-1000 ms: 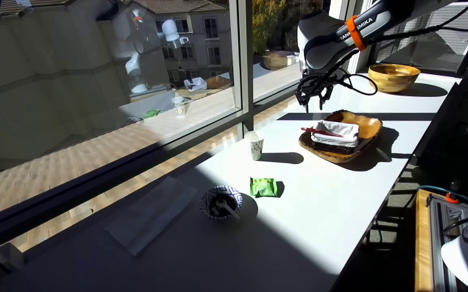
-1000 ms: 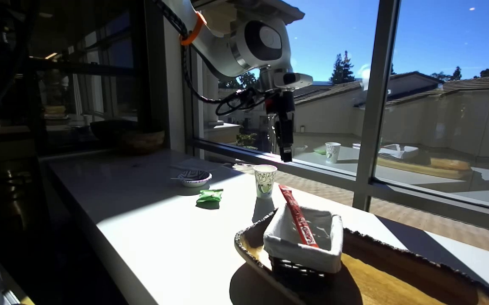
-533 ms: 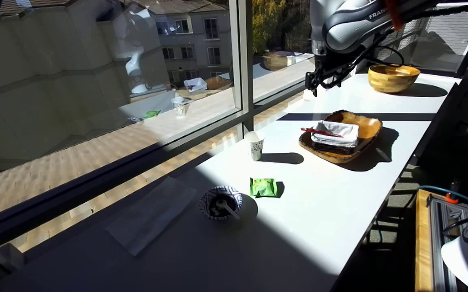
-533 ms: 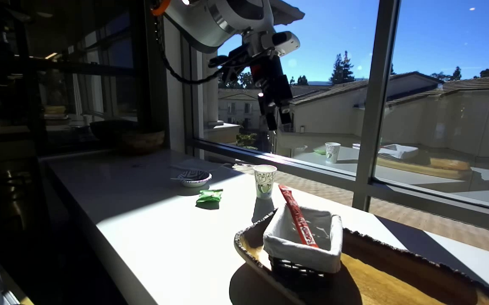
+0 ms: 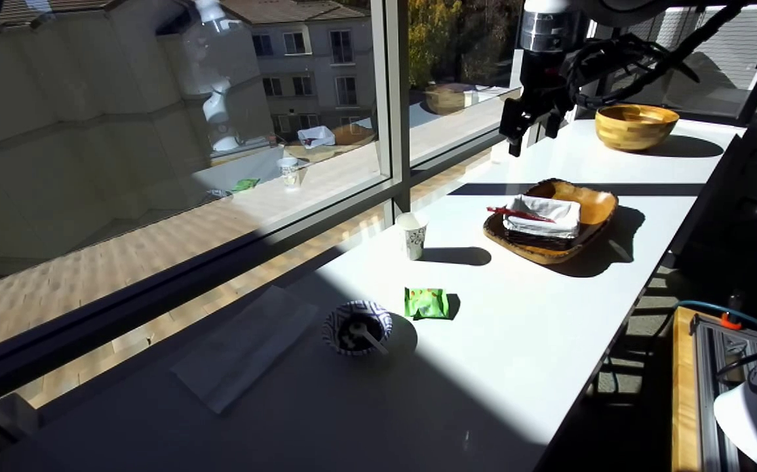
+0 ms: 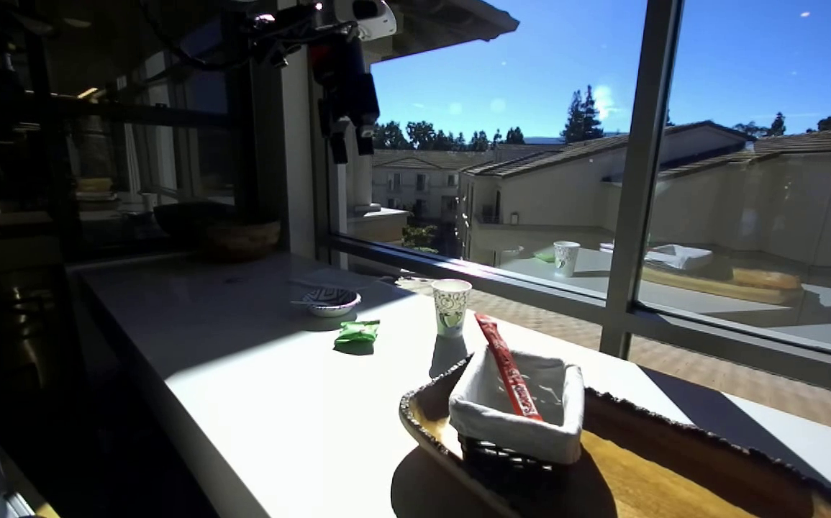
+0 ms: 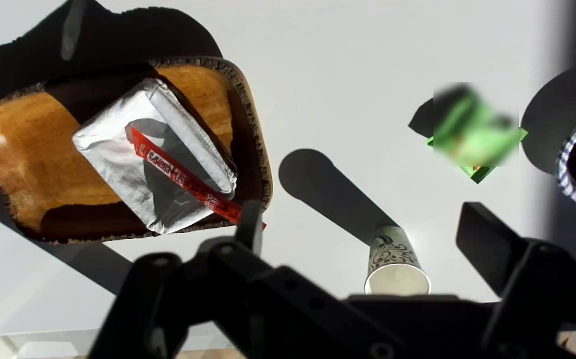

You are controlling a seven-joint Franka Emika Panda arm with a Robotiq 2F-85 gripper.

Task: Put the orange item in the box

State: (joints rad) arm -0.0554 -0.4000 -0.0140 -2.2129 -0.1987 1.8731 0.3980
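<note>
The orange item appears as a long red-orange stick packet (image 5: pixel 522 214), seen also in the exterior view (image 6: pixel 507 368) and the wrist view (image 7: pixel 178 177). It lies slanted in the small dark brown wicker box (image 6: pixel 509 455) with a white cloth liner, one end sticking out past the rim. The box also shows in the exterior view (image 5: pixel 542 240) and the wrist view (image 7: pixel 113 129). My gripper (image 7: pixel 360 224) is open and empty. In both exterior views the gripper (image 5: pixel 533 139) (image 6: pixel 352 151) hangs high above the table, apart from the box and the stick.
The box stands in a wooden tray (image 5: pixel 598 203) with a rough bark edge. A paper cup (image 7: pixel 392 254) stands beside it, near the window. A green packet (image 5: pixel 426 303), a patterned bowl with a spoon (image 6: pixel 332 309) and a napkin (image 5: pixel 247 347) lie farther off. A wooden bowl (image 5: pixel 634 134) is at the far end.
My gripper has risen and turned, moving up and left in an exterior view, farther from the box. The stick, box, cup and packet have not moved.
</note>
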